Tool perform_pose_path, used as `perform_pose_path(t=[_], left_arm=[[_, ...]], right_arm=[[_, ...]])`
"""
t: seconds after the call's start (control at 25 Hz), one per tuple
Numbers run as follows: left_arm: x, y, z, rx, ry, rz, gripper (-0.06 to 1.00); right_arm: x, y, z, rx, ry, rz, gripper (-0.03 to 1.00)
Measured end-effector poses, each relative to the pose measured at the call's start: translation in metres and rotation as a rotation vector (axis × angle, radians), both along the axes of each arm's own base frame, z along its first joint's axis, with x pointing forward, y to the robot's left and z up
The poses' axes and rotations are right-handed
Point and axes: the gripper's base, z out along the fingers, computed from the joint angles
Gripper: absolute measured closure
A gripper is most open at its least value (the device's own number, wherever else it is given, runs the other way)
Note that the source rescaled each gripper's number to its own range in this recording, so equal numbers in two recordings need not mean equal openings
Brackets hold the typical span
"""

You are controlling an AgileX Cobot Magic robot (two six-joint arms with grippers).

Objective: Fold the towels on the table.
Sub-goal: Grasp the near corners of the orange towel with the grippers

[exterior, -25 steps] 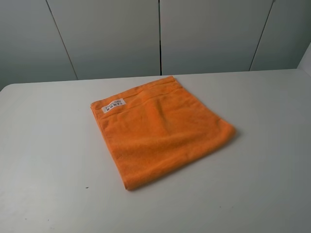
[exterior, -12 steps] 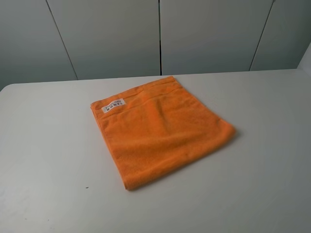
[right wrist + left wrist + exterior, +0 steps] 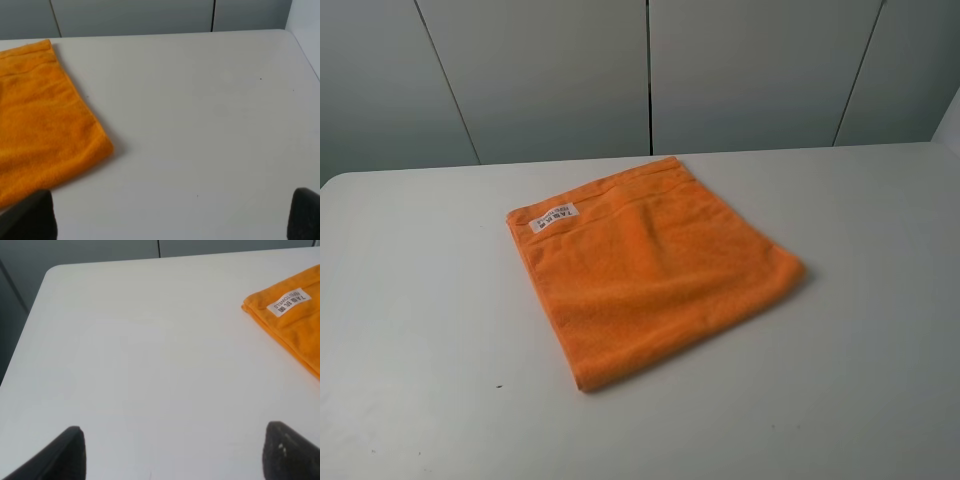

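While hovering above the white bench (image 3: 420, 330) either side of the flat orange towel (image 3: 650, 270), spread wide and grasping nothing: left hand (image 3: 175, 440), right hand (image 3: 172, 200).

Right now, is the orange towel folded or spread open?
Folded. The towel lies flat on the table, and stacked layer edges show at its corner beside the white label.

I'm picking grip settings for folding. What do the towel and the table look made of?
Towel: looks like soft terry or microfibre cloth, matte orange; the surface is fuzzy, the edges rounded and layered, with a white printed label near one edge.
Table: a smooth hard top, perhaps laminate or plastic, white with a faint sheen; no grain or seams show.
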Motion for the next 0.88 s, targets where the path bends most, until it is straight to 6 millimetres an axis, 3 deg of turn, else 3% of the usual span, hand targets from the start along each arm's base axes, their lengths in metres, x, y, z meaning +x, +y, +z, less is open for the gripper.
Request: perform_pose_path(t=[0.24,0.36,0.52,0.64,0.76,0.88], left_arm=[[0.003,0.000,0.004,0.015,-0.012,-0.009,0.01],[0.017,-0.001,0.015,0.021,-0.035,-0.018,-0.04],[0.051,-0.004,0.022,0.041,0.006,-0.062,-0.05],[0.083,-0.008,0.019,0.049,0.128,-0.124,-0.05],[0.119,-0.018,0.014,0.034,0.284,-0.235,-0.05],[0.160,-0.034,0.007,0.047,0.432,-0.374,-0.05]], right_arm=[[0.000,0.000,0.000,0.006,0.000,-0.003,-0.03],[0.000,0.003,0.000,0.041,-0.001,0.015,-0.03],[0.002,0.004,0.001,0.038,0.006,0.036,-0.03],[0.016,0.007,0.004,-0.048,0.062,0.132,-0.03],[0.041,0.010,0.016,-0.169,0.074,0.292,-0.03],[0.079,0.016,0.020,-0.295,0.183,0.456,-0.03]])
